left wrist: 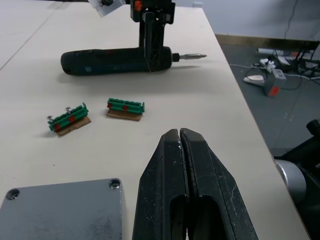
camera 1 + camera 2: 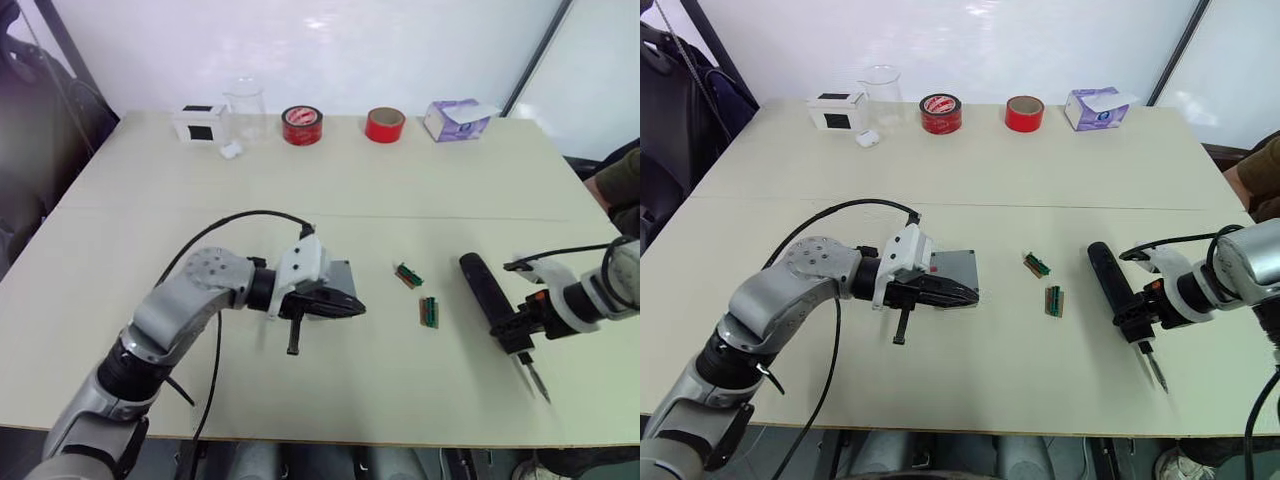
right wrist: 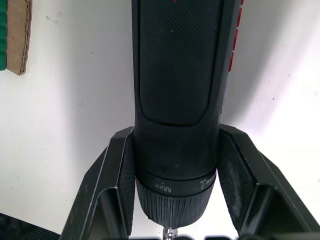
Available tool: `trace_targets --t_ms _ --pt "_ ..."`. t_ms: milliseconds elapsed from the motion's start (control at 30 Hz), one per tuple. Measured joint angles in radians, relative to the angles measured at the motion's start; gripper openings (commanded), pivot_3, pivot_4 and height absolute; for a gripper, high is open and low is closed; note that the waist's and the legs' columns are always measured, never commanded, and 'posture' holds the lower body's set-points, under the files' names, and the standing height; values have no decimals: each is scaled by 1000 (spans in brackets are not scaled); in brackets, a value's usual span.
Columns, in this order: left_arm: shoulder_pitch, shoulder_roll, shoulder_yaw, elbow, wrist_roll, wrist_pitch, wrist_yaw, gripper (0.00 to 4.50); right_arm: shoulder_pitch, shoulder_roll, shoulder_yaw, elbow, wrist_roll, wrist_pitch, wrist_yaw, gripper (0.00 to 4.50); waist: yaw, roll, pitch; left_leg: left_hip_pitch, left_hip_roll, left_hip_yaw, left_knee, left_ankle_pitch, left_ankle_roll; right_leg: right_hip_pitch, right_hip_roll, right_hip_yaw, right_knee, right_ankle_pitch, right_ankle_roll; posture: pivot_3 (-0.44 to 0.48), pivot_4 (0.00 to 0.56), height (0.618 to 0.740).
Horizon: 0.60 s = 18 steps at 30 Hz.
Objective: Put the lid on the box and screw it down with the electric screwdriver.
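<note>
- Your two head views look forward and down from above the pale rectangular table point(image 2: 330, 190), taking in its whole top to the white wall behind; they share nearly the same scene.
- Your left wrist view sits low and close, facing across the table toward the black pen-shaped electric screwdriver point(image 1: 117, 60) and two small green ribbed pieces point(image 1: 126, 106).
- Your right wrist view looks straight down, very near that screwdriver.
- All views share the screwdriver.

lid point(image 1: 65, 207) grey | electric screwdriver point(image 1: 115, 60) black | terminal pieces point(image 1: 125, 106) green
</note>
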Motion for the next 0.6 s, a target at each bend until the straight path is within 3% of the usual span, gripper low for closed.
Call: trace_targets --t_ms 167,267,333,433,533,600 --pt "-22 12 42 71 -2 -6 0 0 -18 69 -75 93 -43 -20 -22 1731 -9 -4 -1 1 1 2 2 1 -1 1 1 1 -1 3 -3 0 150 740" --pt "-63 24 98 151 -2 -16 3 0 -77 145 -201 148 -90 -124 -97 1731 -8 4 2 1 0 4 2 2 -2 -1 0 5 0 6 -1 0 150 740" --pt "-84 45 135 216 -1 -20 0 0 -126 248 -400 134 -66 -197 -156 1731 -7 5 3 0 1 4 1 2 -2 -4 3 6 0 8 3 0 150 740" --pt "-90 62 154 286 6 -25 -13 0 -170 435 -664 -21 16 -316 -260 1731 1 5 2 -1 3 2 -2 2 -2 -5 8 6 2 8 5 0 150 740" --pt "-96 74 154 337 22 -28 -32 0 -182 660 -838 -209 133 -427 -378 1731 17 5 3 -4 5 2 -6 3 -4 -6 9 1 0 6 3 0 150 740" --pt "-117 71 151 362 34 -29 -39 0 -165 777 -868 -305 191 -471 -441 1731 25 5 3 -6 5 2 -6 6 -9 -7 8 0 0 7 3 0 150 740"
